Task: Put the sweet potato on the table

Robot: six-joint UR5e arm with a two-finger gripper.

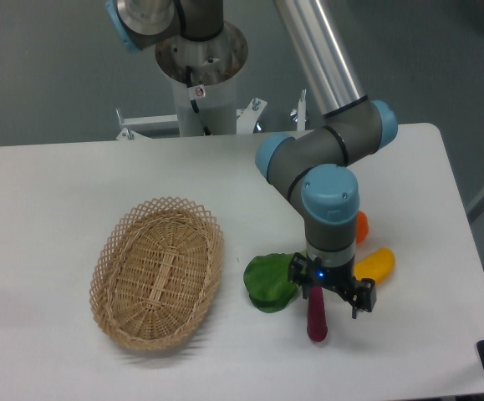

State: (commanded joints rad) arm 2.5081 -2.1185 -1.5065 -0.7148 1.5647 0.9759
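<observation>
- Your sweet potato (316,319) is a small, slim tuber in dark purple-magenta, finger-shaped with a rounded near end; its surface looks smooth and slightly glossy.
- You see it lying flat on the tabletop, its far end under the open claw (332,293).
- Your claw points straight down over it with its two fingers spread apart; the right-hand finger (360,296) stands clear of the tuber, so the claw reads as open and not clamped on anything.
- You cannot tell whether the other finger touches the far end of the sweet potato, since the wrist hides that spot.
- A small blue light glows on the claw body just above the tuber.
- Just to the left of the sweet potato you have a green leafy vegetable (268,282) lying flat on the white surface, partly covered by the arm.
- Behind and to the right of the claw, a yellow-orange oblong vegetable (377,263) lies at an angle, and a round orange fruit (360,227) peeks out from behind the wrist.
- Well apart on the left, an oval woven wicker basket (158,271) sits on the tabletop with nothing visible inside it.
</observation>
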